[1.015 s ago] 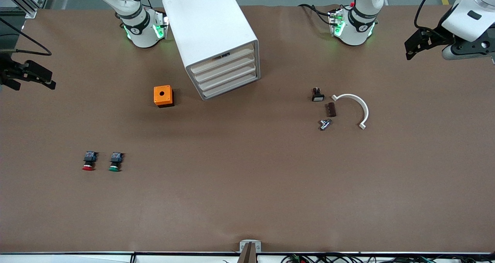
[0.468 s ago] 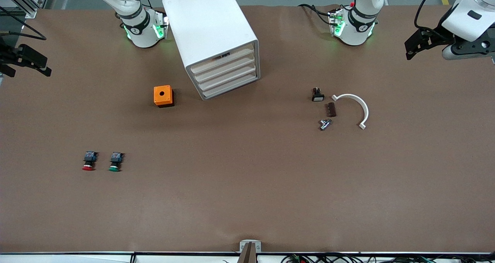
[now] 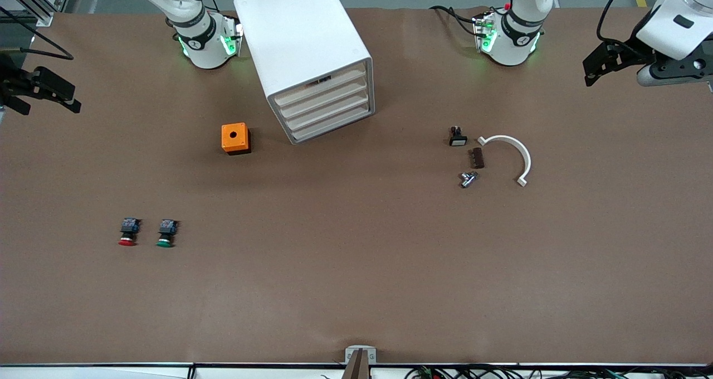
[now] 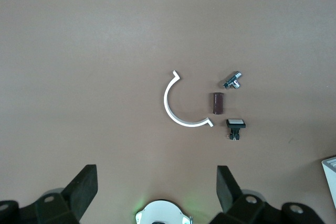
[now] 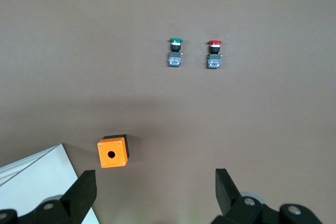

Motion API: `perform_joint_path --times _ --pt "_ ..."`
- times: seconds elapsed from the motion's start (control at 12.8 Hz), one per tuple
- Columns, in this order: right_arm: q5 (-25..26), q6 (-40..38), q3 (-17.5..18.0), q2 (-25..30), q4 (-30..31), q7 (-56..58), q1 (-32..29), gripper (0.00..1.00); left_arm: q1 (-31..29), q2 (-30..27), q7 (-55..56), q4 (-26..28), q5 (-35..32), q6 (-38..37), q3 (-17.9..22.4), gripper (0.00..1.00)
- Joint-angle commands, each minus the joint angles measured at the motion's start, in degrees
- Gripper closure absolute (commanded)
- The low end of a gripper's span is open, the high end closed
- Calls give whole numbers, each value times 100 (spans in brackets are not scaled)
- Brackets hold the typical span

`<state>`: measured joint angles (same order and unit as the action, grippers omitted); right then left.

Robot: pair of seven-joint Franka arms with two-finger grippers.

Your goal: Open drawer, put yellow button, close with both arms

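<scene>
The white cabinet (image 3: 301, 39) stands between the two arm bases, and its corner shows in the right wrist view (image 5: 31, 182). Its uppermost drawer (image 3: 323, 91) sits flush with the three below it. The yellow button is beside the cabinet. My left gripper (image 3: 599, 67) hangs open over the left arm's end of the table, and its fingers stand wide apart with nothing between them in the left wrist view (image 4: 156, 177). My right gripper (image 3: 50, 95) hangs open and empty over the table's edge at the right arm's end (image 5: 155, 179).
The yellow button, an orange cube with a hole (image 3: 234, 137), sits beside the cabinet. A red-capped button (image 3: 127, 232) and a green-capped button (image 3: 165, 233) lie nearer the front camera. Toward the left arm's end lie a white-capped black switch (image 3: 458, 136), a brown piece (image 3: 477, 158), a metal piece (image 3: 468, 179) and a white arc (image 3: 527, 159).
The right gripper has shifted a little toward the robots' side of the table, still open. The left gripper and everything on the table have stayed put.
</scene>
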<state>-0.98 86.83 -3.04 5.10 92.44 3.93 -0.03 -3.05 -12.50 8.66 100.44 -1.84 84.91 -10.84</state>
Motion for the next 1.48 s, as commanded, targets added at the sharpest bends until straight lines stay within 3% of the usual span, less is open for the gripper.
perform_joint_path --times 0.0,0.55,1.41 --pt "-112 71 -4 70 116 -68 -138 0 -55 -51 -137 -42 114 -62 11 0" --pt "-227 71 -12 97 116 -68 -252 0 -55 -34 -146 -94 254 -62 11 0" --pt "-209 150 -12 106 125 -164 -314 0 -125 581 -128 -815 228 -54 11 0"
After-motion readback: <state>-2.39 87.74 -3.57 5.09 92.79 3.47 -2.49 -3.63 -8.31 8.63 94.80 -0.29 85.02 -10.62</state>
